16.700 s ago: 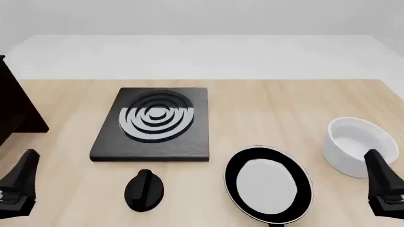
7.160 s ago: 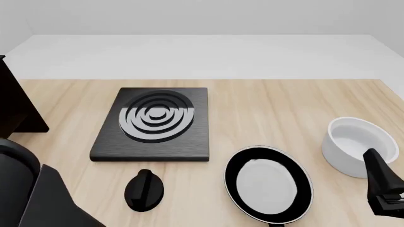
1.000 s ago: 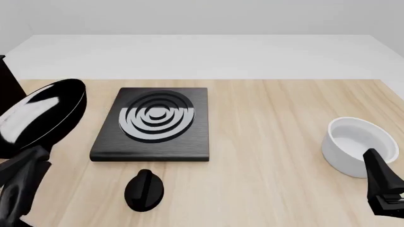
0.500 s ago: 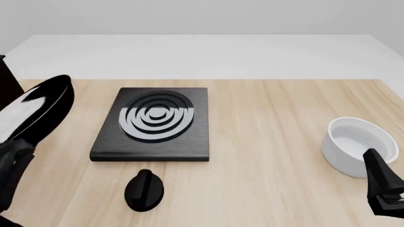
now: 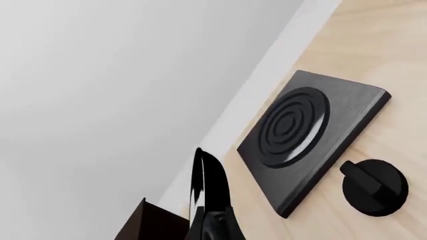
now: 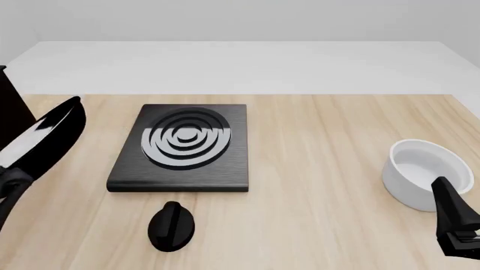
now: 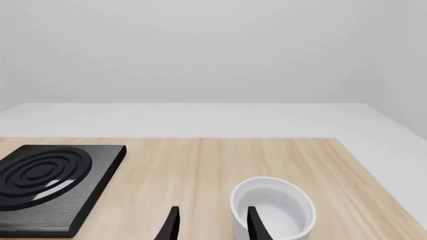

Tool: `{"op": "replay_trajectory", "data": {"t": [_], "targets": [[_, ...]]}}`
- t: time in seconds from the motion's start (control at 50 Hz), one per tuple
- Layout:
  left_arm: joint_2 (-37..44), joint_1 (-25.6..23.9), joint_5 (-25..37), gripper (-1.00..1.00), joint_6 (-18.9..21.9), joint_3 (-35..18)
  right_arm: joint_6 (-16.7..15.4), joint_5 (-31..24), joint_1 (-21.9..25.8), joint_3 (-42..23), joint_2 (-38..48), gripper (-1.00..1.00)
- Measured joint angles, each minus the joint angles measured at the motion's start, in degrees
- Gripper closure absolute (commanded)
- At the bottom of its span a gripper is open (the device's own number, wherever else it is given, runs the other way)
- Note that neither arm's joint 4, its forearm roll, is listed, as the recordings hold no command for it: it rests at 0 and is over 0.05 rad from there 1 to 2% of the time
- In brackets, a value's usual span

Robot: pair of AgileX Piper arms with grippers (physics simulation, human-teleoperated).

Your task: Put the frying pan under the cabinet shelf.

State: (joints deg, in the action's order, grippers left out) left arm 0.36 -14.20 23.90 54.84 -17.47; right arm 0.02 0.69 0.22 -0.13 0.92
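Now: frying pan (image 6: 44, 138) tilted steeply at far left of frame, beside cabinet shelf (image 6: 11, 98) | left gripper (image 5: 215, 227) apparently clamping its handle | right gripper (image 7: 210, 222) fingers apart near white bowl (image 6: 426, 171).

Open tabletop (image 6: 322, 163) spans the gap between the stove plate (image 6: 182, 147) and white bowl (image 6: 422, 172); at the left edge, 1 tilted frying pan (image 6: 41, 143) crowds the cabinet shelf (image 6: 10, 107).
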Motion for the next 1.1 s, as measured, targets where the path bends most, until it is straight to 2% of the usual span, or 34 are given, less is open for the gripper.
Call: {"op": "replay_trajectory", "data": {"t": [0.24, 0.5, 0.86, 1.1], "targets": [[0.0, -0.2, 2.9, 1.0, -3.4, -0.7, 0.0, 0.0, 0.0, 0.0, 0.0, -1.0], [0.0, 0.0, 5.4, 1.0, -5.1, -0.5, 0.0, 0.0, 0.0, 0.0, 0.0, -1.0], [0.0, 1.2, 6.8, 1.0, -4.9, 2.5, 0.0, 0.0, 0.0, 0.0, 0.0, -1.0], [0.0, 3.5, 6.1, 1.0, -3.2, 5.5, 0.0, 0.0, 0.0, 0.0, 0.0, -1.0]]}}
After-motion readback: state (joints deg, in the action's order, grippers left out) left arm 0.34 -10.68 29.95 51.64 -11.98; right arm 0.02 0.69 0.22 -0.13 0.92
